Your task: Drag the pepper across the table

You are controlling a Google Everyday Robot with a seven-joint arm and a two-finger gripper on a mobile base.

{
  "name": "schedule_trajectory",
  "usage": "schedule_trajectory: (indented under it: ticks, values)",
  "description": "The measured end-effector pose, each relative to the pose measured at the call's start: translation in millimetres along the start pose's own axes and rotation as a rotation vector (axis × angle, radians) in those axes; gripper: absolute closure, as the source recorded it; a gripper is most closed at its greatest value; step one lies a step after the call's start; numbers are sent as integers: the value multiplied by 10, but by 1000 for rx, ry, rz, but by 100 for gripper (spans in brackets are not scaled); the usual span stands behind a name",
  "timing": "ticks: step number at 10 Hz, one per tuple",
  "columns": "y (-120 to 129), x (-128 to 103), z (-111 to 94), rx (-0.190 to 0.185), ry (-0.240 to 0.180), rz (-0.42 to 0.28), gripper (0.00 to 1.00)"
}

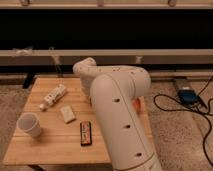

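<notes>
The arm (pixel 118 102) folds down over the table (pixel 50 146) on its right side, presumably reaching for the pepper, mostly hidden behind it. The gripper is down there too, out of sight, so I can't tell its state.

Quick count: 1 light plank-wood table (pixel 30 150), 1 white paper cup (pixel 29 124), 1 white tube (pixel 54 96), 1 small pale block (pixel 67 114), 1 black rect. bar w/ red markings (pixel 86 133), 1 mostly hidden orange pepper, 1 white robot arm (pixel 117 110). The gripper is hidden behind the arm.

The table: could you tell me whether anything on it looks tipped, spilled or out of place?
Only the white bottle lies on its side, back left on the table; the cup stands upright. The end effector is hidden behind the arm; only a sliver of the pepper shows.
</notes>
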Motion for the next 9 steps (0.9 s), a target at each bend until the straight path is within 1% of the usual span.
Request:
schedule_trajectory:
  ticks: [4, 6, 9]
  values:
    - [-26, 221, 43, 17, 42, -57, 100]
    - [-34, 342, 45, 24, 54, -85, 100]
    - [-87, 603, 77, 29, 67, -126, 100]
